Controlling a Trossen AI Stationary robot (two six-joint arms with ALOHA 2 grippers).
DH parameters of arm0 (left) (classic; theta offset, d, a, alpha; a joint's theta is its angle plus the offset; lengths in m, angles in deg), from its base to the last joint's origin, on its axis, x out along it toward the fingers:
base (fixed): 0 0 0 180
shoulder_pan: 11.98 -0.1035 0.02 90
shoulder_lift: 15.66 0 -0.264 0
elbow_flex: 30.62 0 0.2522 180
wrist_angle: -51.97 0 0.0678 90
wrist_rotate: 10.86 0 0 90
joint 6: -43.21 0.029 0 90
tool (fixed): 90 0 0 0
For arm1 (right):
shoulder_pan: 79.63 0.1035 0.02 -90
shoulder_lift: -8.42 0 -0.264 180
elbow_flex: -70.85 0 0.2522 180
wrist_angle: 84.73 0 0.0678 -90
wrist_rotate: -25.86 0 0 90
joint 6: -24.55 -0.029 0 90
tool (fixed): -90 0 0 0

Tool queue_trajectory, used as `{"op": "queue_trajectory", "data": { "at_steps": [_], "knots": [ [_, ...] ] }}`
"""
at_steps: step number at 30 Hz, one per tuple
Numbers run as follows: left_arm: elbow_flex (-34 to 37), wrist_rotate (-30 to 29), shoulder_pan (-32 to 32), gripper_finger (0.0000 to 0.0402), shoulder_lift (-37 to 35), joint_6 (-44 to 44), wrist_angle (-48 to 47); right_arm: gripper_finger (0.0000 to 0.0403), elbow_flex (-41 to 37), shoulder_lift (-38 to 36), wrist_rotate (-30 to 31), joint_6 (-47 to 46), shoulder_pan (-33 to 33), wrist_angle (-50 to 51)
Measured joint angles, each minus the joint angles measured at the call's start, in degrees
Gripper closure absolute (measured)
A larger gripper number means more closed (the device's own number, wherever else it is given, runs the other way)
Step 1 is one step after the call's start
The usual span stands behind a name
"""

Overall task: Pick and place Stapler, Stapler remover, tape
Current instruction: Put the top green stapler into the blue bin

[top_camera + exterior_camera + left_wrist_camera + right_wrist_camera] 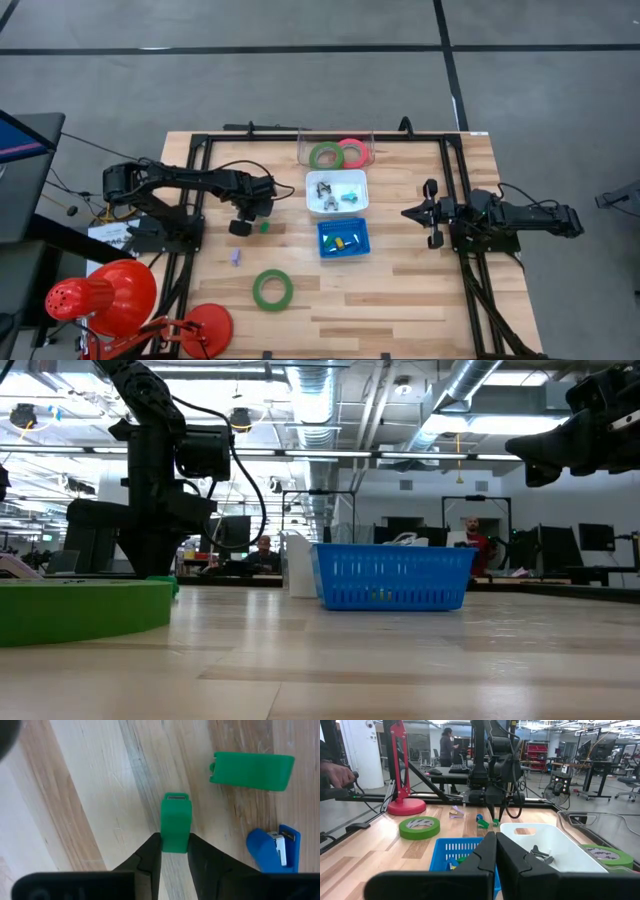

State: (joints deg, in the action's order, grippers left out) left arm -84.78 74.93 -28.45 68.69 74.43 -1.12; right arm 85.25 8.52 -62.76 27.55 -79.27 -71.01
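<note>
On the left side of the wooden table (400,300), past the red desk lamp (100,300) at the near corner, the left gripper (175,851) points down at the boards and pinches a small green plastic stapler (175,822) by one end, with a dark finger touching each side. Just beside it lie a second small green plastic piece (252,770) and a little blue stapler (274,849), both flat on the wood. A tiny purple piece (233,257) sits a little nearer the front, and a flat green ring of tape (272,288) lies nearer the front edge. Moving to the middle, a white plastic bin (337,190) holds small metal things, and a blue plastic basket (343,239) in front of it holds a few small coloured pieces. Behind the white bin, a clear tray (336,152) holds another green ring of tape (325,155) and a pink-red ring of tape (352,152), touching each other. Over on the right side, the right gripper (412,213) waits above the table with its fingers pressed together, holding nothing. The grip on the green stapler is only at one end, so I think it could tip, swing or slip out when lifted. The blue stapler is near too, so a sideways move might bump it. A drop outside the blue basket is also possible if the stapler twists on the way.
</note>
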Motion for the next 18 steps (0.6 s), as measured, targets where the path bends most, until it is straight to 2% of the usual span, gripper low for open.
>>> {"op": "queue_trajectory", "data": {
  "at_steps": [9, 18],
  "knots": [
    [-0.4, 0.0, 1.0, 0.0330, 0.0, -0.2, -0.2, 0.0402, 0.0, 0.0, 0.0, 0.0, 0.0, 0.0],
    [-4.5, 0.0, 1.0, 0.0328, 0.0, -0.2, -0.3, 0.0402, 0.0, 0.0, 0.0, 0.0, 0.0, 0.0]
  ]
}}
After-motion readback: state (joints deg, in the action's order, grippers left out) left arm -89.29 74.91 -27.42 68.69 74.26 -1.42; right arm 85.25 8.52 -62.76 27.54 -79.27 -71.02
